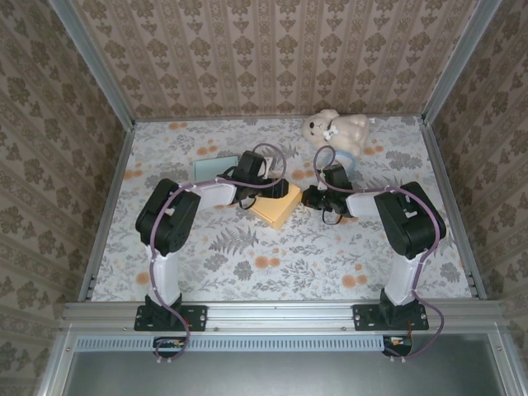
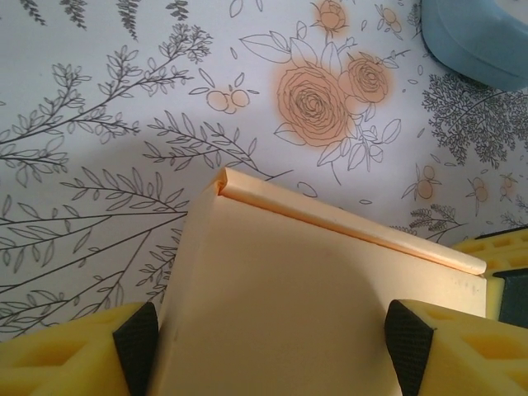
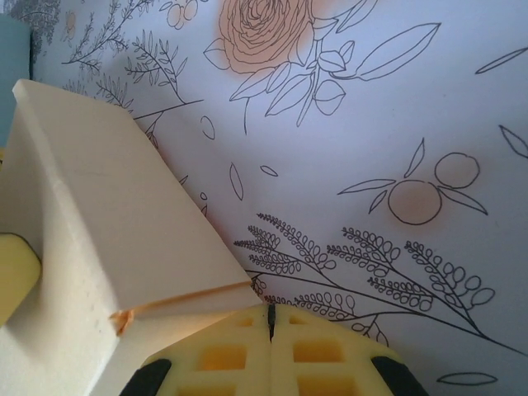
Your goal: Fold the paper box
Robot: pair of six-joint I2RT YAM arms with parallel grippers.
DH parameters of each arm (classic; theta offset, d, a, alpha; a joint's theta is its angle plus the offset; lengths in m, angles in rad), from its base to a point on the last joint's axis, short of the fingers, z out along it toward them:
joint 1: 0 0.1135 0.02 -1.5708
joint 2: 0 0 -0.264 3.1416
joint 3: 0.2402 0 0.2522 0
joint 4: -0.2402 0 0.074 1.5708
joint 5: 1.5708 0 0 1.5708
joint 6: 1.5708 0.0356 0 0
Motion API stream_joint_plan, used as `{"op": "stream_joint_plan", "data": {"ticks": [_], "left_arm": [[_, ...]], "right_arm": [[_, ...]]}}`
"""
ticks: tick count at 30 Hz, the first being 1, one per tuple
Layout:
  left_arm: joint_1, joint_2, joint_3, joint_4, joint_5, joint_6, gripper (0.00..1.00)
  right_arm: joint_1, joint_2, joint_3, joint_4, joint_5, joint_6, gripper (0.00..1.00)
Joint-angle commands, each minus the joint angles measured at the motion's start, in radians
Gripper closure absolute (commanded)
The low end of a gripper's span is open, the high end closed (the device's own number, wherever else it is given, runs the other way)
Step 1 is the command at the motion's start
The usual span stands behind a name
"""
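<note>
1. One box [image 1: 276, 204], pale yellow, lies mid-table [image 1: 247, 256] between the two grippers.
2. Left gripper [image 2: 272, 346]: the jaws stand wide and straddle the box, with the pads [image 2: 74, 355] at its two sides. I cannot tell whether they press it.
3. Right gripper [image 3: 271, 326]: its fingers are closed together and hold nothing. The tip is just beside the box's right corner.
4. The box looks like thin card, so probably light. A push from one side would likely slide it across the table unless the other arm braces it.
5. The walls probably spring and buckle under a hard squeeze. The crease [image 3: 181, 301] near the right tip shows a frayed orange line and may tear.
6. The best hold is likely across two opposite walls, close to the rolled rim [image 2: 346, 223], where the card is doubled and stiffest. The closed tip suits pressing flaps along their creases.
</note>
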Motion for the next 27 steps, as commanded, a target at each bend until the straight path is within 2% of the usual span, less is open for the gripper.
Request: {"op": "stream_joint_plan", "data": {"ticks": [1, 4, 8, 15, 20, 24, 27], "left_arm": [[-0.084, 0.005, -0.012, 0.082, 0.124, -0.021, 0.25], [-0.132, 0.021, -0.013, 0.125, 0.177, -0.047, 0.26], [-0.188, 0.039, 0.033, 0.102, 0.218, -0.050, 0.28], [-0.229, -0.009, 0.026, 0.086, 0.200, -0.062, 0.28], [-0.189, -0.029, 0.043, -0.051, 0.061, -0.081, 0.30], [-0.114, -0.043, -0.023, -0.001, 0.069, -0.158, 0.30], [-0.091, -0.051, -0.056, 0.019, 0.052, -0.179, 0.30]], "right_arm": [[0.010, 0.073, 0.009, 0.071, -0.032, 0.029, 1.00], [0.016, 0.090, 0.014, 0.106, -0.062, 0.041, 1.00], [0.023, 0.078, 0.002, 0.126, -0.057, 0.042, 1.00], [0.025, 0.050, -0.010, 0.136, -0.043, 0.058, 1.00], [0.026, 0.038, -0.034, 0.144, -0.026, 0.060, 1.00], [0.024, -0.001, -0.061, 0.140, -0.020, 0.054, 1.00], [0.025, -0.035, -0.074, 0.114, -0.008, 0.039, 1.00]]}}
